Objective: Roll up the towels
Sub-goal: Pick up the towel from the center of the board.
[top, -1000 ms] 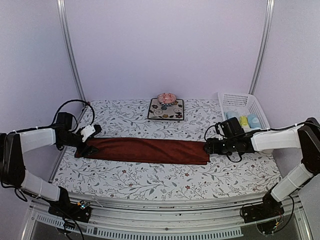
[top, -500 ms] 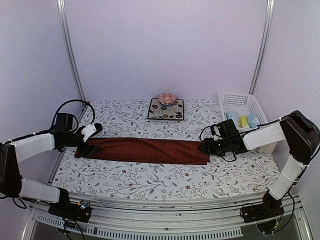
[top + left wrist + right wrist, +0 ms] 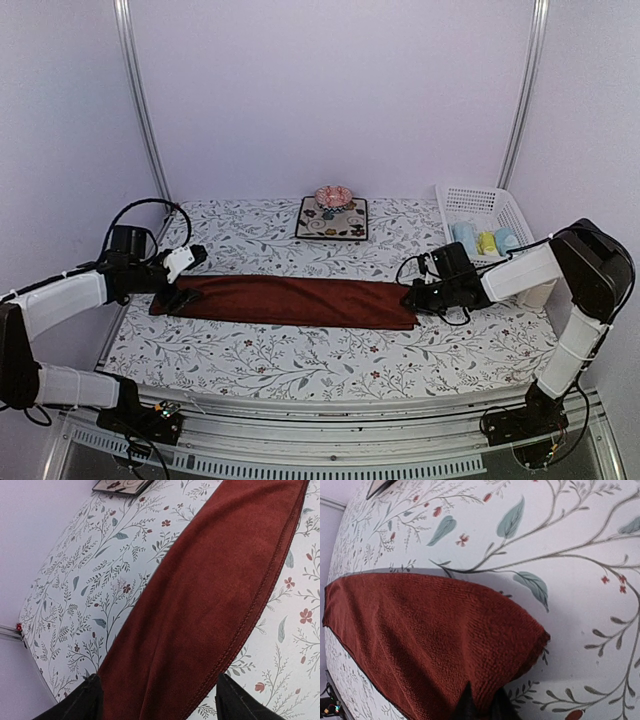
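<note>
A long dark red towel [image 3: 290, 300], folded into a narrow strip, lies flat across the middle of the tabletop [image 3: 330, 360], running from left to right over the white floral cover [image 3: 240, 235].

The left gripper [image 3: 178, 290] is raised over the towel's left end. In the left wrist view its jaws are spread wide, and the two dark fingers [image 3: 82, 702] stand on either side of the strip, which runs away between them with its stitched hem along one edge. Whether the fingers touch the cloth cannot be told.

The right gripper [image 3: 412, 298] is at the towel's right end. In the right wrist view its jaws are pressed together on the edge of the red cloth, and the end of the towel rises off the cover in a small hump towards them.

At the back right, a white basket [image 3: 480, 200] holds a yellow towel [image 3: 487, 241] between two pale blue towels [image 3: 464, 237], all rolled and well apart from the red one. A square dark mat [image 3: 332, 222] lies at the back centre with a pink object [image 3: 333, 196] on its far edge.
</note>
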Robot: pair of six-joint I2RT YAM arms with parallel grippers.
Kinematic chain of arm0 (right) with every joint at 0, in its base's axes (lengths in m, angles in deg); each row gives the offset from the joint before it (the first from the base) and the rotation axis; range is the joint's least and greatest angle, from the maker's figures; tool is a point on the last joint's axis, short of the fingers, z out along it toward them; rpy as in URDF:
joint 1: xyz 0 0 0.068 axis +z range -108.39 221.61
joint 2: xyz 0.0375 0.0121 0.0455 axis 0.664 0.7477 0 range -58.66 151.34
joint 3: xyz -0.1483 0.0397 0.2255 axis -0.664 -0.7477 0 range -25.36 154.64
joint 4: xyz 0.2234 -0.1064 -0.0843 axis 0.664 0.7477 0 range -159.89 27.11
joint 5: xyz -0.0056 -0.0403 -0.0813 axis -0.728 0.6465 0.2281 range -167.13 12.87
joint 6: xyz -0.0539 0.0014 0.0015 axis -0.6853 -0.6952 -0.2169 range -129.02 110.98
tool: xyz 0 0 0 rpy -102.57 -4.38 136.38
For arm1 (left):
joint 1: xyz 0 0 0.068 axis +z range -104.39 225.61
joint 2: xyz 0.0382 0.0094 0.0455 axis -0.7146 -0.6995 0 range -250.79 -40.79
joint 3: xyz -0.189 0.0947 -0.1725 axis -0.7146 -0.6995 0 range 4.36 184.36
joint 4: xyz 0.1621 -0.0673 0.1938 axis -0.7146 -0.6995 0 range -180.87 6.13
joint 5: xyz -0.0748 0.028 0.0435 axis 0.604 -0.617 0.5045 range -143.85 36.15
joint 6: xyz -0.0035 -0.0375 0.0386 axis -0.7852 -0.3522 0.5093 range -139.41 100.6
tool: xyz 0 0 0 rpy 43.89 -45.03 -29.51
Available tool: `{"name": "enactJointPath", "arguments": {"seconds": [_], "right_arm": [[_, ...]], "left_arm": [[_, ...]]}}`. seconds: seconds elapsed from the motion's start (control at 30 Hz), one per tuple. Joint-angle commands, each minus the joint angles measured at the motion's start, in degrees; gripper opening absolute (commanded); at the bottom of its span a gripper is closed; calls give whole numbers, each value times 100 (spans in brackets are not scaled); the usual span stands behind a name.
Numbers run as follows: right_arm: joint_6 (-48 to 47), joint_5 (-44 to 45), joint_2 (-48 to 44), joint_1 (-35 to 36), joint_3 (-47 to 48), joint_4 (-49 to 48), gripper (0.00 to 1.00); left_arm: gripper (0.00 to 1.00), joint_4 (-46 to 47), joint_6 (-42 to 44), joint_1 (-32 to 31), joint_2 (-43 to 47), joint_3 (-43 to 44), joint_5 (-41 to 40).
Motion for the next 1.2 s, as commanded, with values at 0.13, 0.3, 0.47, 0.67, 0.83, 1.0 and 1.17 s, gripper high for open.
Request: {"name": "enactJointPath", "arguments": {"seconds": [0.13, 0.3, 0.47, 0.67, 0.83, 1.0, 1.17], "right_arm": [[-172, 621, -568, -1, 60, 1202, 2], [-412, 1331, -1746, -135, 301, 2120, 2], [-651, 1409, -2499, -611, 539, 2790, 2], [-1070, 1316, -2668, -920, 1027, 3252, 2], [-998, 508, -2222, -545, 1657, 3012, 2], [-827, 370, -1207, 301, 2620, 2747, 2], [-733, 164, -51, 872, 3651, 2560, 2]], "left_arm": [[77, -49, -78, -133, 212, -55, -286], [77, -83, -80, -136, 230, -63, -461], [79, -164, -68, -137, 132, -21, -519], [80, -254, -92, -137, 145, 16, -465], [80, -316, -147, -155, 145, 20, -446], [80, -264, -148, -154, 121, -58, -531], [81, -226, -212, -147, 65, -137, -569]]}}
